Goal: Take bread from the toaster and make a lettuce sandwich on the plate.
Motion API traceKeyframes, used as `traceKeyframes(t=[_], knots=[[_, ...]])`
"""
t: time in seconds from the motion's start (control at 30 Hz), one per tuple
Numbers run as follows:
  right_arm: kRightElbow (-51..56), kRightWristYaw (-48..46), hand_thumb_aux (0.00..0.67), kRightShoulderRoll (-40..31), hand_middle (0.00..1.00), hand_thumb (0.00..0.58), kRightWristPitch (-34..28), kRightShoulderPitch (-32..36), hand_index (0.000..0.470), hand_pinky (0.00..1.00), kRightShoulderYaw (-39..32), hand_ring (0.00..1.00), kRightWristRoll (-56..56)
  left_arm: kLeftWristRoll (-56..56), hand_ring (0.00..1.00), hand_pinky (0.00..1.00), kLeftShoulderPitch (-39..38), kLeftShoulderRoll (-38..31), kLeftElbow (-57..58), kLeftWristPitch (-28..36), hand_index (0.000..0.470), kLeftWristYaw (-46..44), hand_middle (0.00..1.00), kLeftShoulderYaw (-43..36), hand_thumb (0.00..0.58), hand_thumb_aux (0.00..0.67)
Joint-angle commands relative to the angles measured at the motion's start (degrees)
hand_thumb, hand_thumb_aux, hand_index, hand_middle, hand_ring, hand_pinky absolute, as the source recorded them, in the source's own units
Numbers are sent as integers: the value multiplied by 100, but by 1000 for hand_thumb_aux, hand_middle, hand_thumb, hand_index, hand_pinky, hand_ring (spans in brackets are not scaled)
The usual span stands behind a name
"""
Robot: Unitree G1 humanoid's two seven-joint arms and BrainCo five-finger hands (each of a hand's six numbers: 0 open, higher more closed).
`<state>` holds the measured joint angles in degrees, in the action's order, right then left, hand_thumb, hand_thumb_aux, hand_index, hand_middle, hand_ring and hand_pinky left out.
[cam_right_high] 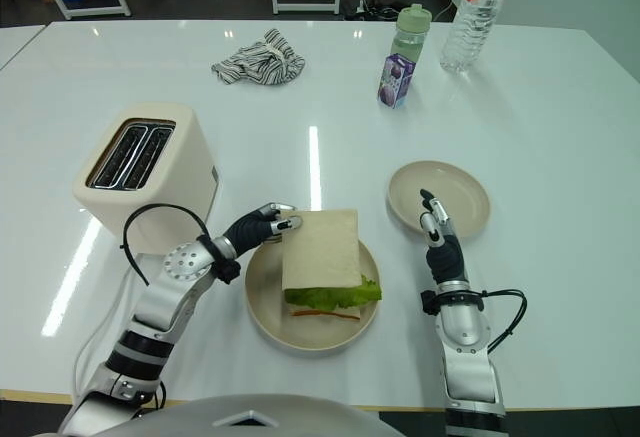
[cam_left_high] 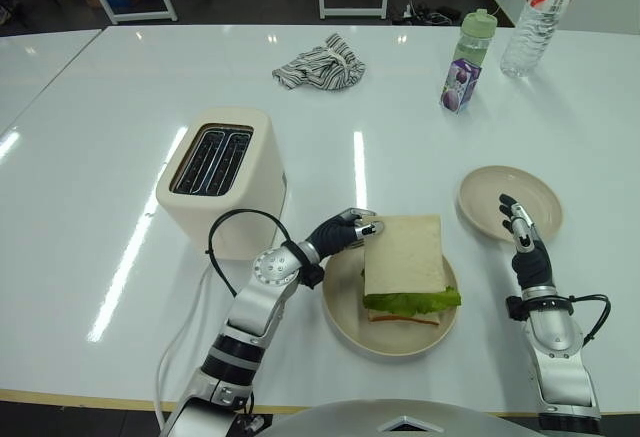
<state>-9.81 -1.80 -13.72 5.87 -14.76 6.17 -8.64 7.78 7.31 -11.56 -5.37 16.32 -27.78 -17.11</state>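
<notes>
sandwich: sits on plate [cam_left_high: 339,314], near-centre of table, just right of the toaster.
top bread slice [cam_left_high: 402,254]: tilted up off the stack, far edge raised above the plate.
lettuce [cam_left_high: 413,301]: under the top slice, sticks out at the near edge and right side.
bottom layer: thin strip w/ a reddish line visible under the lettuce at the near edge; can't tell more.
left hand [cam_left_high: 341,230]: fingers curled, tips closed on the far-left corner of the top bread slice; hand is over the plate's far-left rim.
right hand [cam_left_high: 524,240]: fingers stretched out, pointing far, holding nothing; tips over the near rim of the small plate.
small plate [cam_left_high: 490,185]: right of the sandwich plate, close but not touching it.
toaster [cam_left_high: 222,182]: cream, left of the plate, slots face up, upright.
cord [cam_left_high: 163,362]: white, runs from toaster's near side toward the near table edge.
table [cam_left_high: 100,107]: white, glossy.
striped cloth [cam_left_high: 320,65]: crumpled, far side, roughly centre.
purple carton [cam_left_high: 459,85]: far right, upright.
green-lid bottle [cam_left_high: 476,37]: just behind the carton.
clear water bottle [cam_left_high: 537,12]: far-right, right of the green-lid bottle, well apart from the plates.
</notes>
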Motion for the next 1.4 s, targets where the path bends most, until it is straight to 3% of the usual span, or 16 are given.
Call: traceKeyframes(t=[0.03,0.63,1.0,1.17,1.4], knots=[[70,26,0,0,0,0,35,-17,0,0,-31,0,-90,-152,1000,1000,-72,-5,-61,65,470,-31,1000,-174,580,670],[104,74,0,14,0,0,107,-78,0,0,-87,0,-226,-682,1000,1000,59,-89,642,-246,470,-30,1000,-297,580,670],[-709,-241,0,-133,0,0,379,-440,0,0,-562,0,-478,-975,1000,1000,38,-61,943,-506,470,-42,1000,-510,580,670],[-1123,-137,0,-436,0,0,1080,-676,0,0,-1013,0,-1605,-1087,1000,1000,51,-74,1027,-534,470,-39,1000,-592,580,670],[-1540,431,0,-1159,0,0,1883,-980,0,0,-1453,0,-4372,-1242,1000,1000,116,-72,1294,-606,470,26,1000,-629,580,670]])
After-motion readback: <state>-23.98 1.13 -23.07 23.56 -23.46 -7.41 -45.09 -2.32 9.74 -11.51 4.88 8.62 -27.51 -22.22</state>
